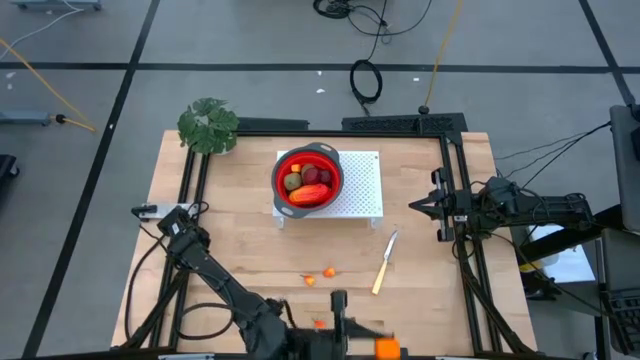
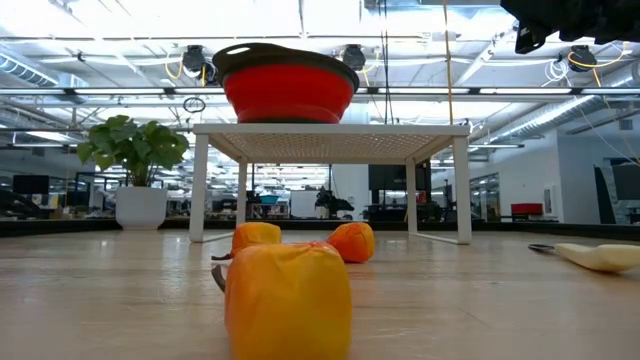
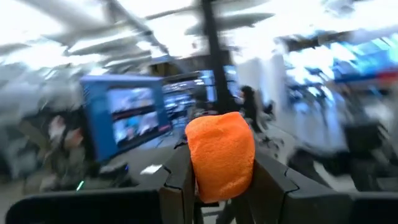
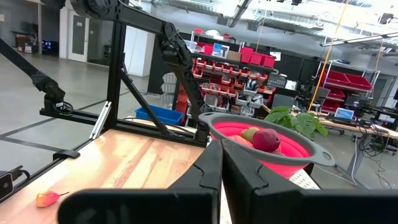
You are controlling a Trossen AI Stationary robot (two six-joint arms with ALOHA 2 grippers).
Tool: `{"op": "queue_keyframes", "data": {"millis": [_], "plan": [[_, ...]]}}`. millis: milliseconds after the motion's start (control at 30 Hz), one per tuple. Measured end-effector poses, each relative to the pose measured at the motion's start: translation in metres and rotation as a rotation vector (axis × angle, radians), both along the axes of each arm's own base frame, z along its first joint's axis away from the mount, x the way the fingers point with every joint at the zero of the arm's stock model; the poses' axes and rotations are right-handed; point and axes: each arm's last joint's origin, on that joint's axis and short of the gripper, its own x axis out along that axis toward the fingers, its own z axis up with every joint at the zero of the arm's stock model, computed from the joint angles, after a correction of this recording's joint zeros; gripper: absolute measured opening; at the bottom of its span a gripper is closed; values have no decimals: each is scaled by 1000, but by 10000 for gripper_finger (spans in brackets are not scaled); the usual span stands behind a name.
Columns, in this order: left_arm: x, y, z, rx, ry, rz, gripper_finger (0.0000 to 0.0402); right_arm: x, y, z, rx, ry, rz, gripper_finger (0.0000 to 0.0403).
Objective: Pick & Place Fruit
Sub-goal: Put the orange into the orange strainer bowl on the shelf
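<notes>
My left gripper [image 1: 378,347] is at the table's near edge, shut on a small orange fruit piece [image 3: 221,155]. A red grey-rimmed bowl [image 1: 308,178] stands on a white rack [image 1: 362,190] at the far middle. It holds a red-orange long piece, a dark red round one and olive-brown ones. Three small orange pieces [image 1: 328,272] [image 1: 310,280] [image 1: 318,323] lie on the wood; the low view shows the nearest [image 2: 288,300] in front. My right gripper [image 1: 415,207] waits shut at the right, above the table. My left gripper pinches the orange piece by its two sides [image 3: 198,177] between the two fingers [image 3: 177,183]. The piece stands out past the fingertips. The fingers lie about level and point toward the table's right. The piece is lifted clear of the table.
A slim pale-handled knife [image 1: 385,265] lies on the wood right of the loose pieces. A potted plant [image 1: 208,125] stands at the far left corner. Black frame rails run along the left and right edges.
</notes>
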Motion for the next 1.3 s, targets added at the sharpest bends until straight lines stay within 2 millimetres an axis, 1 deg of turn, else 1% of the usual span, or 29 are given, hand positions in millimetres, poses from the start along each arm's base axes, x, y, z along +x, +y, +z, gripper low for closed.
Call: {"op": "queue_keyframes", "data": {"millis": [133,367,467,533,667,767,900,1067,1167,1300], "plan": [[3,13,4,-330,-23,112,104,0,0,0,0,0,0,0],[7,34,2,-899,-119,297,104,0,0,0,0,0,0,0],[5,37,0,-1093,-189,375,104,0,0,0,0,0,0,0],[3,37,-1,-1173,-227,442,104,0,0,0,0,0,0,0],[-3,36,-4,-1277,-292,590,104,0,0,0,0,0,0,0],[0,40,-3,-1282,-299,577,104,0,0,0,0,0,0,0],[9,53,-4,-1264,-309,601,104,0,0,0,0,0,0,0],[23,63,-10,-1220,-265,505,104,0,0,0,0,-1,0,0],[33,71,-21,-1241,-238,488,104,0,0,0,0,-1,0,0],[42,82,-44,-1334,-176,465,104,0,0,0,0,-1,0,0]]}}
